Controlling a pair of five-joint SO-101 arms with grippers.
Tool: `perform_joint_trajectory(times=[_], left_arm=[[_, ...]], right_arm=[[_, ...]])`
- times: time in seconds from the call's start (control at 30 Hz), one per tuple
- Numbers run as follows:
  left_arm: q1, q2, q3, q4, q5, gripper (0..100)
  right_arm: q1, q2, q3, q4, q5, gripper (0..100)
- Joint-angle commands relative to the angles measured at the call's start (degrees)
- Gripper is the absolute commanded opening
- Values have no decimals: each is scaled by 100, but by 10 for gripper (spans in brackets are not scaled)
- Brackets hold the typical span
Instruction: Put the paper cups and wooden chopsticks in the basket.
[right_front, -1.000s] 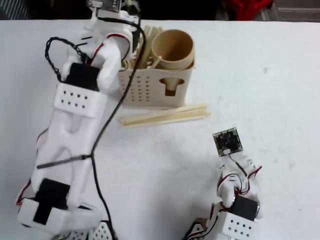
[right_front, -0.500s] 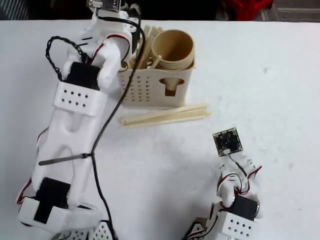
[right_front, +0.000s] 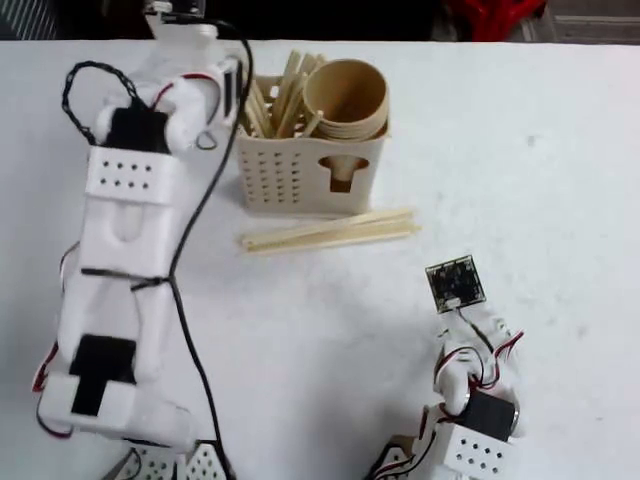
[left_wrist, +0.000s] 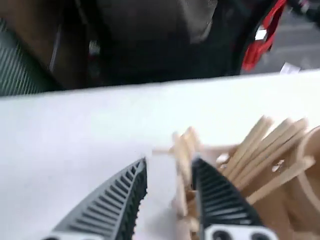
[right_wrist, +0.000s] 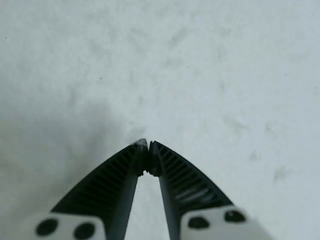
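While left fingers (left_wrist: 122, 197) gape beside the chopsticks (left_wrist: 262, 140), right fingers (right_wrist: 182, 182) sit clenched over table (right_wrist: 225, 75).

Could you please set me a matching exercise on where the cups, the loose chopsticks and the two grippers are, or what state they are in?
1. paper cups
2. loose wooden chopsticks
3. left gripper
4. right gripper

A. shut, over bare table
B. stacked inside the basket
C. open, near the basket
D. lying on the table beside the basket

Pairs: 1-B; 2-D; 3-C; 4-A.
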Motion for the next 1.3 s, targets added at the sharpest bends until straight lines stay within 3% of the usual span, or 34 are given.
perform_joint_trajectory(times=[0.0,0.27,0.5,0.7,1.03,1.27], left_arm=[[-31,286,-985,1073,18,193],[-13,1455,-2163,1662,18,191],[-22,2431,-2699,1697,18,189],[-84,2624,-2927,1785,18,36],[-611,2554,-4360,3666,-343,24],[-1402,2554,-4703,4088,-677,24]], right_arm=[[-13,-40,35,4,62,21],[-13,-48,35,4,62,21],[-13,-48,35,4,62,21],[-13,-48,35,4,62,21],[-13,-48,35,4,62,21],[-13,-40,35,4,62,21]])
